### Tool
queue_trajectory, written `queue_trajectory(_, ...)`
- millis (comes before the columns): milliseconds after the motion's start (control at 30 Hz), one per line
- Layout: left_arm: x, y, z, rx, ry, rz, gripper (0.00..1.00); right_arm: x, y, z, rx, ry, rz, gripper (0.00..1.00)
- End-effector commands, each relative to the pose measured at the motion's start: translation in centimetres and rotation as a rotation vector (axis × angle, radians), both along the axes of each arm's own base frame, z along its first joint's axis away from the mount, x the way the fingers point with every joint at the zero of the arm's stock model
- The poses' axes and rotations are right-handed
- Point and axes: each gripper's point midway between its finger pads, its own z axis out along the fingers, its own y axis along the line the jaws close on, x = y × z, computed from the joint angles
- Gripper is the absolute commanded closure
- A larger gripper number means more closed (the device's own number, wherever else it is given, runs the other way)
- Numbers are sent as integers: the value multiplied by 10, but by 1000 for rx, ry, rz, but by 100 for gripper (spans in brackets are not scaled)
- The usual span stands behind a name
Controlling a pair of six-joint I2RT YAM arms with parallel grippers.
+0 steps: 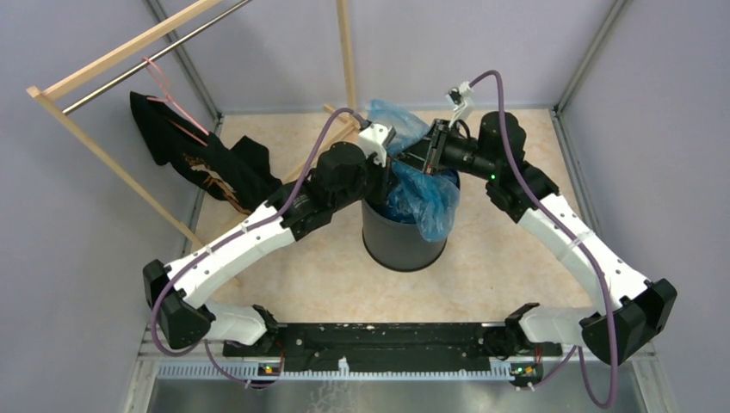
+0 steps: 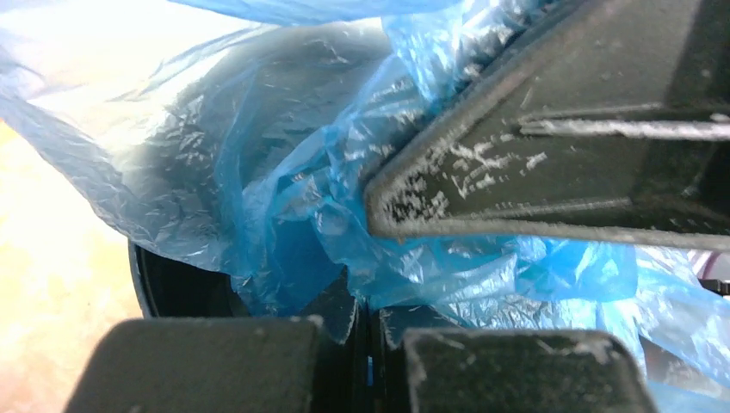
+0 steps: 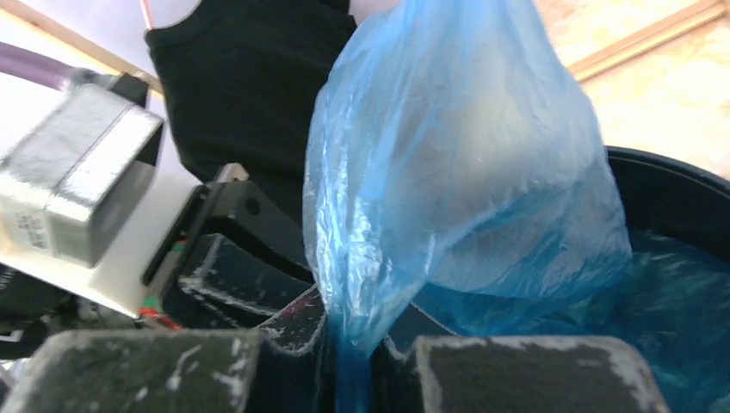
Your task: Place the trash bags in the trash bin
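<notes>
Round trash bin with the blue trash bag half inside.
On the beige marbled table the bin is a tall, smooth, dark cylinder. The glossy, wrinkled translucent film billows above its far rim and spills over the right side. A black cloth garment hangs at far left. The left gripper is clenched on a fold of the film, and the right gripper is opening.

Trash bag lt blue, trash bin dk grey, garment blk.
</notes>
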Motion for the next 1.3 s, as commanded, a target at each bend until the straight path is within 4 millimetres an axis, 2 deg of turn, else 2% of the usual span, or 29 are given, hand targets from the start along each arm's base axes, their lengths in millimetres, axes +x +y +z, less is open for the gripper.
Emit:
queue_trajectory(0, -7, 7, 18, -91, -58, 1, 100, -2, -16, 17, -61, -104, -51, 81)
queue_trajectory(100, -13, 18, 17, -131, -73, 16, 100, -5, -31, 19, -135, -156, -90, 48)
queue_trajectory(167, -20, 22, 17, -167, -80, 5, 100, -13, -39, 18, -184, -181, -85, 30)
queue_trajectory(233, -26, 25, 18, -211, -85, -1, 100, -19, -50, 17, -237, -201, -95, 17)
queue_trajectory(300, -32, 29, 18, -251, -94, -5, 100, -24, -60, 18, -273, -216, -117, 13)
queue_trajectory(367, -36, 33, 21, -287, -112, -5, 100, -31, -62, 21, -264, -226, -105, 16)
queue_trajectory(500, -38, 39, 24, -326, -133, 5, 100, -53, -40, 31, -143, -246, 51, 33)
queue_trajectory(633, -37, 38, 20, -311, -116, 13, 100, -51, -27, 30, -103, -215, 103, 55)
queue_trajectory(700, -38, 39, 20, -309, -111, 11, 100, -48, -22, 28, -91, -196, 113, 57)
queue_trajectory(800, -39, 40, 18, -303, -112, 11, 100, -46, -13, 20, -64, -174, 144, 50)
queue_trajectory(867, -39, 40, 19, -304, -115, 10, 100, -39, -13, 12, -82, -153, 126, 50)
queue_trajectory(967, -40, 40, 20, -307, -115, 6, 100, -32, -13, 9, -91, -140, 92, 59)
queue_trajectory(1100, -42, 41, 20, -311, -114, 0, 100, -25, -14, 10, -59, -131, 50, 63)
queue_trajectory(1133, -43, 42, 20, -312, -116, 0, 100, -23, -12, 8, -47, -120, 51, 66)
queue_trajectory(1167, -43, 42, 20, -311, -117, 0, 100, -22, -9, 6, -32, -112, 56, 74)
queue_trajectory(1233, -43, 45, 16, -294, -109, 10, 100, -23, -6, 6, -15, -104, 71, 99)
queue_trajectory(1267, -43, 47, 14, -282, -103, 18, 100, -23, -8, 8, -18, -107, 61, 100)
